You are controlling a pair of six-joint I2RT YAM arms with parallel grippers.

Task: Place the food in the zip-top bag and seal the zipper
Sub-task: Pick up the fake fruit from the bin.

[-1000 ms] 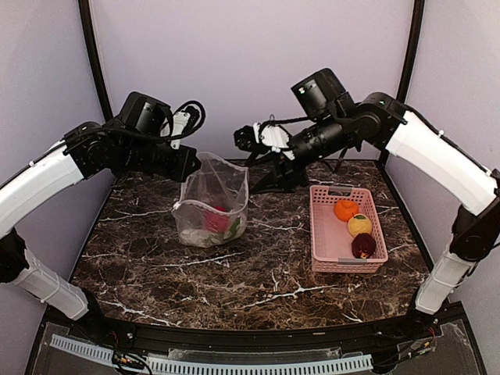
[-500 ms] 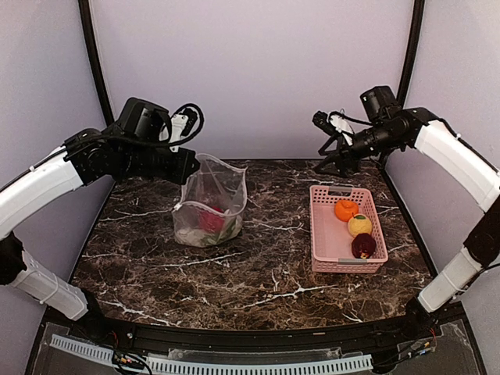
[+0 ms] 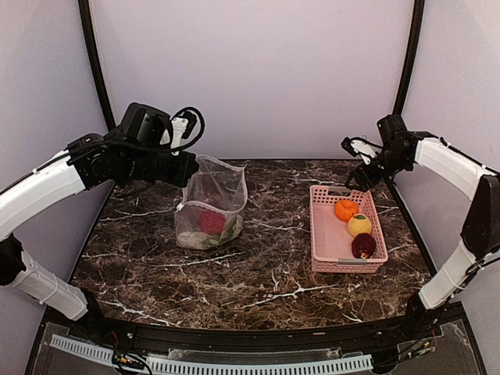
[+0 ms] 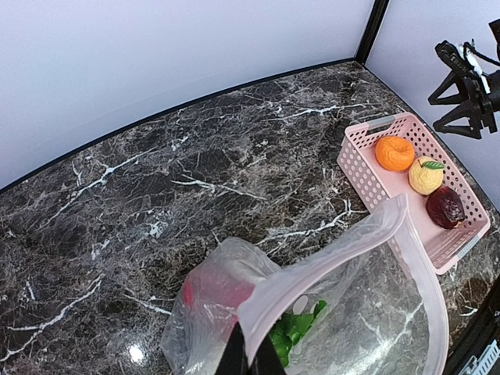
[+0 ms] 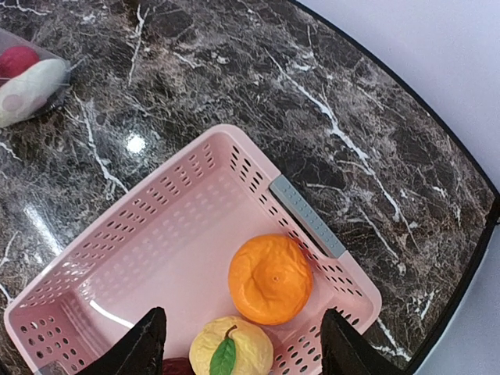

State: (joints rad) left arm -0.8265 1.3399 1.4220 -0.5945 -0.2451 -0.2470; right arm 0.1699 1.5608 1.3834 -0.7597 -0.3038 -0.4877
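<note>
The clear zip-top bag (image 3: 209, 205) stands open on the marble table, with a red ball (image 3: 212, 221), a white piece and green leaves inside. My left gripper (image 3: 186, 167) is shut on the bag's whitish zipper strip (image 4: 328, 262) and holds the mouth up. An orange (image 3: 345, 209), a yellow fruit (image 3: 359, 225) and a dark maroon fruit (image 3: 363, 246) lie in the pink basket (image 3: 322, 234). My right gripper (image 3: 358, 166) is open and empty, high above the basket's far end; its fingers (image 5: 148, 344) straddle the orange (image 5: 270, 278) in the right wrist view.
The pink lattice basket (image 5: 156, 226) sits at the right of the table, near the right wall. The bag's bottom with a red ball (image 5: 17, 60) shows at the top left of the right wrist view. Enclosure walls and black posts ring the table.
My right arm has swung from above the bag rightward and back to above the basket, empty. The left gripper still holds the bag; the red ball has settled in its bottom.
</note>
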